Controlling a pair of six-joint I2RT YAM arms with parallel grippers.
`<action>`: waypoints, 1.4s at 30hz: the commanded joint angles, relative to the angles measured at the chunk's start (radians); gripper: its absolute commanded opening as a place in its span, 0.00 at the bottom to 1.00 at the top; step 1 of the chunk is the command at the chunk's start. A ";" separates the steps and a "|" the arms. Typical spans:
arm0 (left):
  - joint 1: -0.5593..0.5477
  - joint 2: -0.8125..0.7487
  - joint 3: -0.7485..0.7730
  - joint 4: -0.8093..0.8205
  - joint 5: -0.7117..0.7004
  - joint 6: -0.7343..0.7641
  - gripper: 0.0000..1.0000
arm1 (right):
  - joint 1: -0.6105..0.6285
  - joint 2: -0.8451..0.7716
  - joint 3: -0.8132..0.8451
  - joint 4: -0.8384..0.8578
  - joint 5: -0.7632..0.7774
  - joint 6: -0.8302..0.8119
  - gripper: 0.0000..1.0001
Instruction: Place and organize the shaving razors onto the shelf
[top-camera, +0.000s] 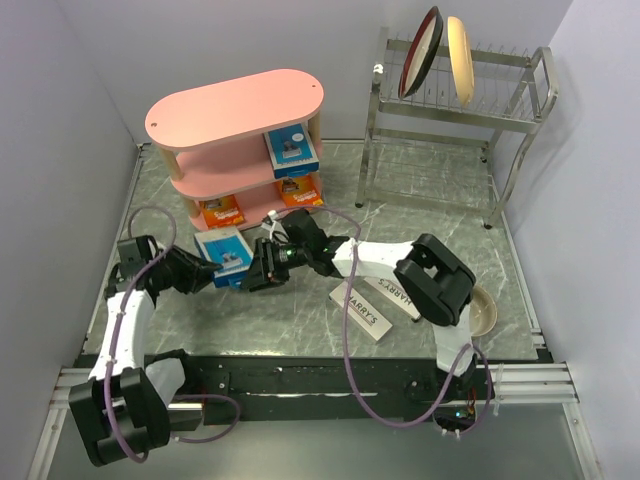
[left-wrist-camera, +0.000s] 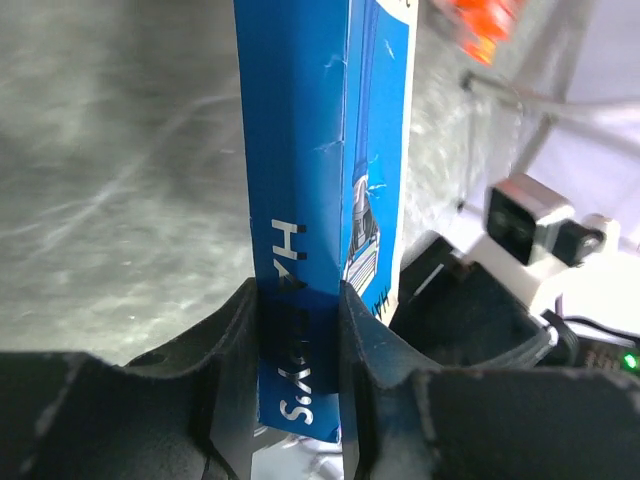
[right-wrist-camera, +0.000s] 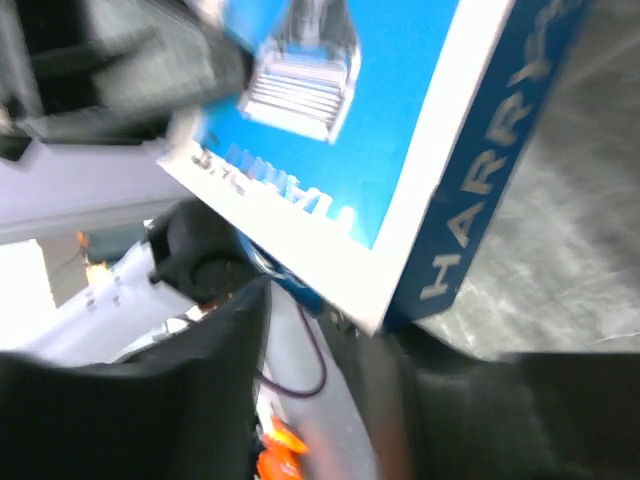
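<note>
Three of the six razor packs are already sitting on the pink shelf (top-camera: 235, 110). One blue-and-white pack (top-camera: 291, 150) is standing on the middle tier, and two orange packs (top-camera: 220, 211) (top-camera: 300, 191) are sitting on the bottom tier.

The second blue-and-white pack (top-camera: 224, 252) is hanging above the tabletop (top-camera: 280, 322) in front of the shelf, between the two arms. The left fingers (left-wrist-camera: 225, 360) are pinching its narrow lettered edge, clamped tight on both sides. The right fingers (right-wrist-camera: 200, 390) are sitting around a corner of the same pack. That view is blurred, so I cannot tell whether they are gripping it or only straddling it. This looks like a handover or a regrip in the making.

Two long white boxes (top-camera: 360, 311) (top-camera: 398, 296) are lying flat on the tabletop just beside the right arm, not yet on the shelf. By this count the job is about half done, with one pack in hand and two boxes waiting.
</note>
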 joint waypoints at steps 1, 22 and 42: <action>-0.014 0.013 0.150 -0.071 0.182 0.143 0.18 | 0.011 -0.140 0.001 -0.079 -0.005 -0.157 0.68; 0.012 0.081 0.449 -0.098 0.389 0.339 0.18 | -0.324 -0.536 -0.061 -0.466 -0.087 -0.607 0.84; 0.147 0.475 0.618 0.240 0.379 0.088 0.25 | -0.448 -0.579 -0.139 -0.403 -0.101 -0.535 0.85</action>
